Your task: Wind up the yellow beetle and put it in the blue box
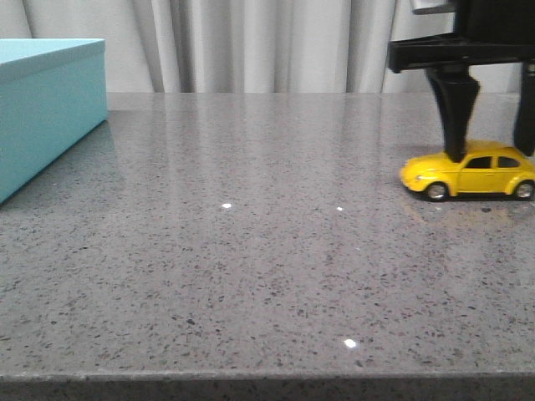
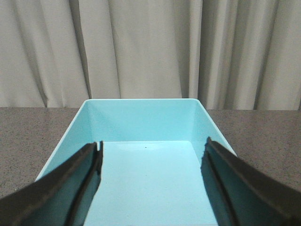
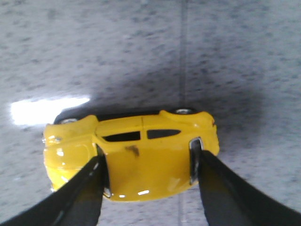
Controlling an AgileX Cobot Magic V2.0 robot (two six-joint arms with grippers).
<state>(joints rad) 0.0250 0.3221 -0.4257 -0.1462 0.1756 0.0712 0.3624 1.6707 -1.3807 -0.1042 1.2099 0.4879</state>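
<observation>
Right, start with the biggest thing you have: the grey speckled table point(image 1: 251, 267), glossy enough to catch a few bright spots of light, with pale curtains point(image 1: 251, 42) hanging behind its far edge. At the table's far left you see the blue box point(image 1: 46, 109) — only one end of it shows in the front view, its turquoise side flat and matte, its top edge slightly overhanging. Your left wrist camera looks straight into that box point(image 2: 146, 117): it is open at the top, its pale blue floor bare between the four walls. Your left gripper point(image 2: 150, 183) is held level in front of the box, pointing at it, with its two dark fingers point(image 2: 70, 183) spread wide, one toward each side wall, and nothing between them.

Over at the far right of the table, well apart from the box, your right gripper point(image 1: 489, 146) comes straight down from above. Its black fingers point(image 1: 456, 109) straddle the yellow beetle point(image 1: 468, 174), one at each end of the cabin. In the right wrist view the fingers point(image 3: 75, 197) sit against the windscreen end and the rear-window end of the roof of the beetle point(image 3: 136, 155) — touching it, as far as you can see, though how firmly they grip cannot be told. The little car stands on its wheels on the table, nose toward the box, its side with the dark windows facing the front camera.
</observation>
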